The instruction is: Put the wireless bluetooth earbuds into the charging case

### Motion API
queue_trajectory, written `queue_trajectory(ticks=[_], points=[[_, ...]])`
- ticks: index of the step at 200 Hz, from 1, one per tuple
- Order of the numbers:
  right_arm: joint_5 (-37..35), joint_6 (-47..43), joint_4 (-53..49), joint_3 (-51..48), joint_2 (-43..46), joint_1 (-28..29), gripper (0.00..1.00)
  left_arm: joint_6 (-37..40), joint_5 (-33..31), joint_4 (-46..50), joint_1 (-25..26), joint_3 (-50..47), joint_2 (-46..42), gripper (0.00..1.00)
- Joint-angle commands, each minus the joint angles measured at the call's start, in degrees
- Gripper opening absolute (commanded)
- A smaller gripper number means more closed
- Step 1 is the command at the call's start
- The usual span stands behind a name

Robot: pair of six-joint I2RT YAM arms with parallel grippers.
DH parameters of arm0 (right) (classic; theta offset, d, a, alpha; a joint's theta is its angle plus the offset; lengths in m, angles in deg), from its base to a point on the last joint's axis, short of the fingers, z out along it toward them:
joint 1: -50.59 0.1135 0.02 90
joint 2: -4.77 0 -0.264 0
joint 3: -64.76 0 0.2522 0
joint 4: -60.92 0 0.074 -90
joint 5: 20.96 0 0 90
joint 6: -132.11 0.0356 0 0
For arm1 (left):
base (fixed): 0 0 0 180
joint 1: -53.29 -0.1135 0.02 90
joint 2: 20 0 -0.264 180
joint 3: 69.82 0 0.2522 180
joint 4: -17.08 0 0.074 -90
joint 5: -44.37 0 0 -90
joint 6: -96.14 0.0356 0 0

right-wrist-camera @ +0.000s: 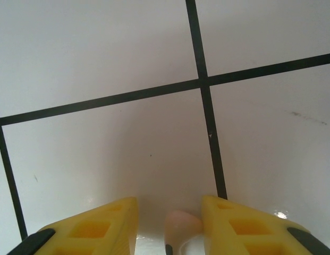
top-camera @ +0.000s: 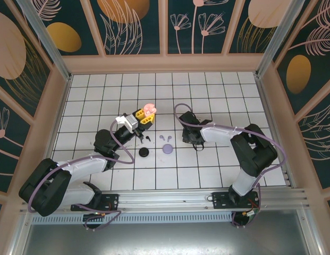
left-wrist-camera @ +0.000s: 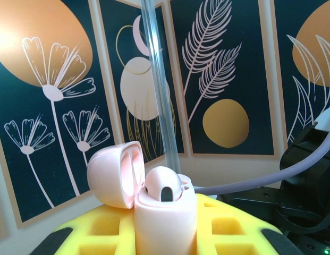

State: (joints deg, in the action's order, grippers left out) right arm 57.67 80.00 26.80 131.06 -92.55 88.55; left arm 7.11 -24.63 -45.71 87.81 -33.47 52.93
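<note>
Earbuds are going in set by set, and the pink set is in hand. One pink earbud point(left-wrist-camera: 163, 187) is sitting in its pocket in the open pink case point(left-wrist-camera: 165, 218). The left end effector point(top-camera: 145, 116) is pinching that case and holding it up, apparently off the desk point(top-camera: 218, 101). The second pink earbud point(right-wrist-camera: 182, 226) is lying on the desk between the spread fingers of the right end effector point(right-wrist-camera: 169, 210), which are bracketing it and not yet gripping.

The lilac earbuds point(top-camera: 169, 136) are lying loose just beside the lilac case point(top-camera: 168, 150), and the black case point(top-camera: 144, 153) is resting near it.

Judgement: one earbud is seated, its mate is about to be picked up, and both other sets are outstanding.

The top view is giving the layout but not the case interior. The left wrist view is showing the raised lid and the seated earbud. The right wrist view is showing the loose pink earbud at the fingertips.
</note>
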Motion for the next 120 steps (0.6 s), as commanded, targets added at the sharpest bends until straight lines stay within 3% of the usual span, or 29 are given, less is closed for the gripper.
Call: queue_trajectory(ticks=[1, 120], points=[[-2.2, 0.3, -2.1, -1.4, -0.1, 0.3, 0.37, -0.5, 1.2, -2.7, 0.5, 0.2, 0.4, 0.0], [-1.7, 0.4, -1.2, -2.5, 0.0, 0.2, 0.31, -0.4, 1.3, -1.6, 0.5, 1.1, 0.2, 0.0]])
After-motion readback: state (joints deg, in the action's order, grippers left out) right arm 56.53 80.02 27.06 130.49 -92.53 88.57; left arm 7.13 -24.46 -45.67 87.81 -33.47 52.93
